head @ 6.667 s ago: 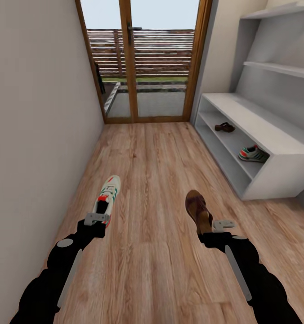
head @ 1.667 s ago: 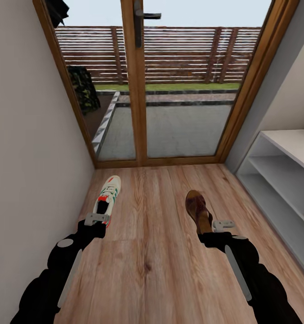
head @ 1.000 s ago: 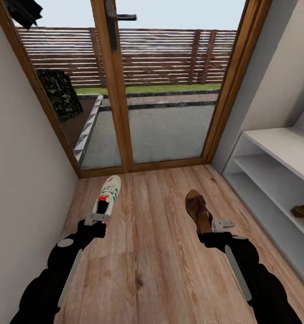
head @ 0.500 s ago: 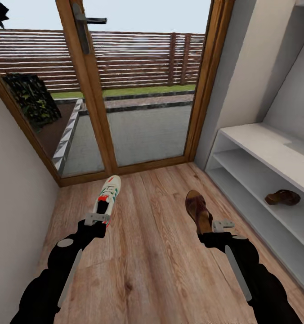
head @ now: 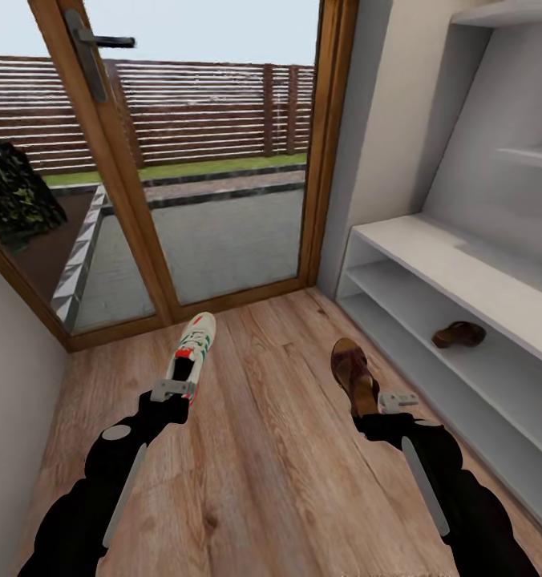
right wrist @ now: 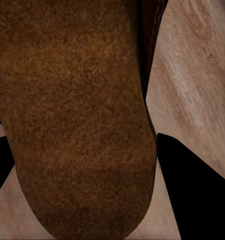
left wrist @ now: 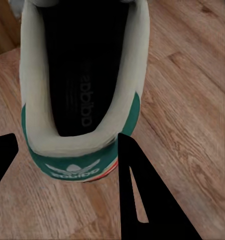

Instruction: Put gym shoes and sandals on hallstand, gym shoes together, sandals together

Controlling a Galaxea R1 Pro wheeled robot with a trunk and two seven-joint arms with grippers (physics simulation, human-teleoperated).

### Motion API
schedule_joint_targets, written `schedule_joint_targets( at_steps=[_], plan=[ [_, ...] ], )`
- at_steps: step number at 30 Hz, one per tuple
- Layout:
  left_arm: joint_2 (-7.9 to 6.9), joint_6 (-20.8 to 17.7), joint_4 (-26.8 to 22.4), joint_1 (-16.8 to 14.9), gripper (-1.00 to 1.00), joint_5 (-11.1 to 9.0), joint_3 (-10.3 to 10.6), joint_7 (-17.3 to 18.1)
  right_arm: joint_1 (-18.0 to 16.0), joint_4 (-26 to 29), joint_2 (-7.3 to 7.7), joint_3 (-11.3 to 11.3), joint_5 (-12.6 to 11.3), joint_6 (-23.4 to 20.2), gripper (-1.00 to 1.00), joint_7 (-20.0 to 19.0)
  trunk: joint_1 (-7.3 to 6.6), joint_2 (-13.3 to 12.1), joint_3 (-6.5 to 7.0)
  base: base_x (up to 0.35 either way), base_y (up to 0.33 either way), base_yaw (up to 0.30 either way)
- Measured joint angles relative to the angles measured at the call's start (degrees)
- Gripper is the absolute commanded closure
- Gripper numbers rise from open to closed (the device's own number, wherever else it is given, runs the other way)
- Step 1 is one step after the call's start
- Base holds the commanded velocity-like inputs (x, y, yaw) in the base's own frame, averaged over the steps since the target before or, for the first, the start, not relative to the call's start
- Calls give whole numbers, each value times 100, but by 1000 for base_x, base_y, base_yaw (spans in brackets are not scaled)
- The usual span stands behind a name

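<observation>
Item count, head view:

- Gym shoes: one [head: 192, 350], cream-white with green stripes and red-orange marks.
- Sandals: two. One brown sandal [head: 352, 374] sits ahead of the right arm; a second sandal [head: 459, 334] lies on the hallstand's [head: 431, 260] shelf.
- Hallstand open shelf slots: two.
- Stepped wall shelves above the hallstand: two visible.
- Robot arms: two.
- Door handles: one [head: 96, 42].

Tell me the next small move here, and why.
Probably keep turning right to face the shoe rack. The left gripper holds a sneaker, the right gripper a sandal, and the other sandal already lies on the rack's shelf.
</observation>
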State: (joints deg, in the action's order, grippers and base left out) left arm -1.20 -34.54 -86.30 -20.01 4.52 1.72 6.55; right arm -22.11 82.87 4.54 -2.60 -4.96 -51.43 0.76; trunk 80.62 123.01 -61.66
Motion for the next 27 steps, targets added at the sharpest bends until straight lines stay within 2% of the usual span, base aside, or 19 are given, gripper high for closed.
schedule_joint_targets(
  at_steps=[6, 8, 12, 14, 18, 27],
  plan=[
    [-2, 0, 0, -1, 100, 0, -5, -1, 0, 24, -1, 11, -38, 56, 100, -9, 0, 0, 27, 0, 0, -258],
    [-1, 0, 0, -1, 100, 1, -4, 0, -1, 32, -1, 16, -41, 335, 100, -10, 0, 0, 36, 0, 0, -259],
    [-1, 0, 0, 0, 100, 0, -3, 0, 6, 34, 6, 19, -36, 2035, 100, 23, 0, 0, 52, 0, 0, -264],
    [-2, 0, 0, -1, 100, 2, -4, 1, 11, 33, 6, 20, -38, 2578, 100, 31, 0, 0, 59, 0, 0, -266],
    [-1, 0, 0, -1, 100, 0, 0, 1, 43, 30, 6, 21, -40, 2882, 100, 33, 0, 0, 72, 0, 0, -267],
    [-8, 0, -2, -1, 100, 0, -5, 32, 324, 36, 3, 21, -40, 3018, 100, 34, 0, 0, 102, 0, 0, -267]
  ],
)
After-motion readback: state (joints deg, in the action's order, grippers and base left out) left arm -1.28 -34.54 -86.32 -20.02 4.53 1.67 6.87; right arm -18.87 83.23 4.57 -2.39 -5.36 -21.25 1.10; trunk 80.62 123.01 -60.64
